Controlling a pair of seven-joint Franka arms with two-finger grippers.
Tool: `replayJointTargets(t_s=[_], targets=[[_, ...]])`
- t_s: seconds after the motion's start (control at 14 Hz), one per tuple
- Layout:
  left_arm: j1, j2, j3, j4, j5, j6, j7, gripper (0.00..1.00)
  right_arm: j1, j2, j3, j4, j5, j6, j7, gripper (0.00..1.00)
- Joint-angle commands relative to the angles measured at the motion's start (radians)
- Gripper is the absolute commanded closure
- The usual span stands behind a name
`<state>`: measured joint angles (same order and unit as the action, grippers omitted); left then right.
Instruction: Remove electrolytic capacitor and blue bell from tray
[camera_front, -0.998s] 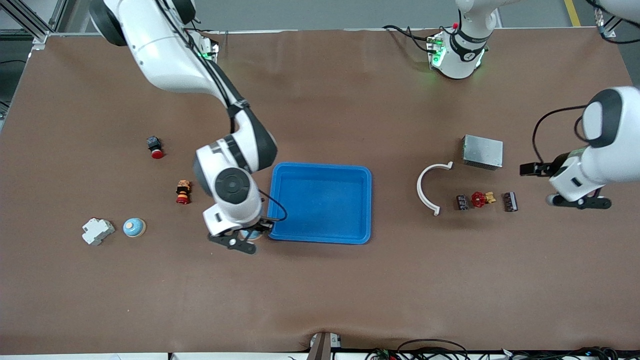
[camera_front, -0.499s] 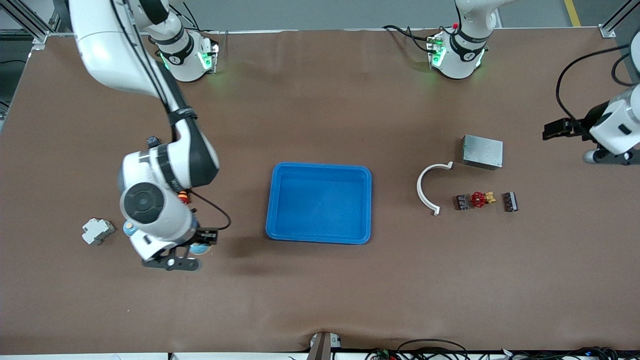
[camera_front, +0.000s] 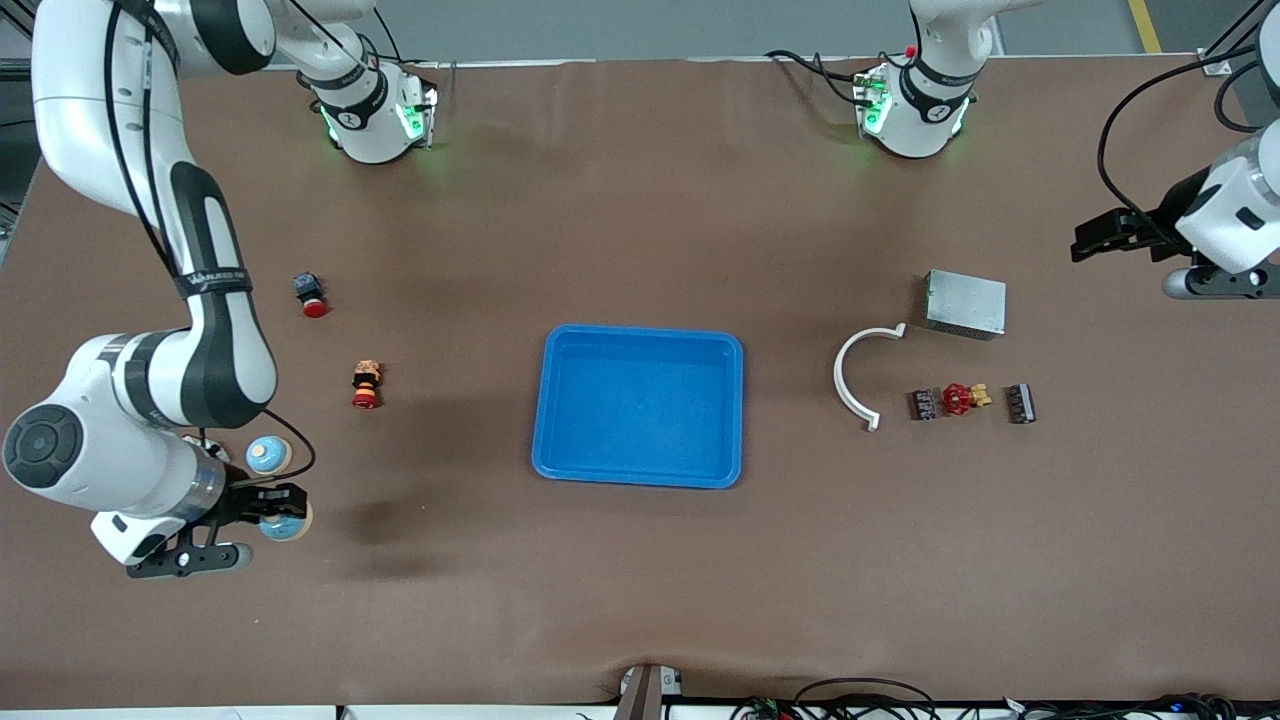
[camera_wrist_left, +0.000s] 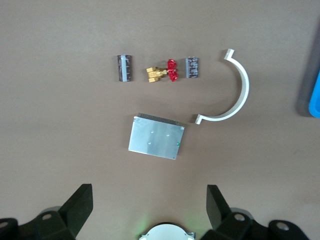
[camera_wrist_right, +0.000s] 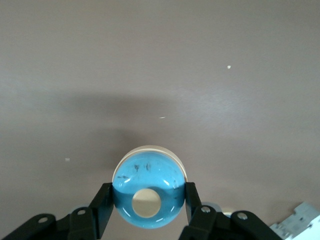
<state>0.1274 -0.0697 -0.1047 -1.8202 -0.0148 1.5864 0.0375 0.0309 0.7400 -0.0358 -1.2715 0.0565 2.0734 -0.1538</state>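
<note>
My right gripper (camera_front: 280, 512) is shut on a blue bell (camera_front: 287, 523) with a cream button. It holds the bell well above bare table at the right arm's end, beside a second blue bell (camera_front: 268, 455). In the right wrist view the held bell (camera_wrist_right: 147, 187) sits between the fingers (camera_wrist_right: 104, 202). Two dark capacitors (camera_front: 925, 404) (camera_front: 1020, 403) lie on the table toward the left arm's end and show in the left wrist view (camera_wrist_left: 124, 68) (camera_wrist_left: 193, 67). My left gripper (camera_front: 1092, 243) is open and empty, up over the table at the left arm's end; its own view (camera_wrist_left: 149, 199) shows the jaws wide apart.
A blue tray (camera_front: 640, 333) lies at mid-table. A white curved piece (camera_front: 873, 419), a metal box (camera_front: 964, 303) and a red-gold part (camera_front: 962, 398) lie near the capacitors. Two small pieces with red ends (camera_front: 312, 296) (camera_front: 366, 385) and a white breaker (camera_wrist_right: 300, 220) lie toward the right arm's end.
My right arm has swung from the tray's edge toward its own end of the table, carrying the bell. My left gripper has drawn back toward the robots' side.
</note>
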Motion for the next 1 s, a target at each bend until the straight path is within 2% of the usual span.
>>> replayJointTargets(t_s=[0.0,0.21,0.36,0.71,0.78,0.93], targets=[[-0.132,-0.004,0.121,0.012,-0.016,-0.006,-0.028,0.00,-0.035,0.022,0.019,-0.008,0.014,0.031,-0.079,1.00],[-0.138,0.016,0.096,0.045,-0.016,-0.005,-0.094,0.00,-0.045,0.035,0.019,-0.008,0.003,0.039,-0.125,1.00],[-0.140,0.060,0.069,0.131,-0.016,-0.006,-0.131,0.00,-0.071,0.062,0.017,-0.002,0.008,0.063,-0.217,1.00],[-0.146,0.223,0.066,0.367,-0.037,-0.006,-0.128,0.00,-0.114,0.094,0.019,0.000,0.008,0.091,-0.286,1.00],[-0.144,0.249,0.068,0.396,-0.040,-0.006,-0.127,0.00,-0.123,0.099,0.019,0.000,0.008,0.093,-0.308,1.00],[-0.143,0.251,0.068,0.397,-0.036,-0.005,-0.114,0.00,-0.137,0.110,0.019,0.001,0.009,0.093,-0.320,1.00]])
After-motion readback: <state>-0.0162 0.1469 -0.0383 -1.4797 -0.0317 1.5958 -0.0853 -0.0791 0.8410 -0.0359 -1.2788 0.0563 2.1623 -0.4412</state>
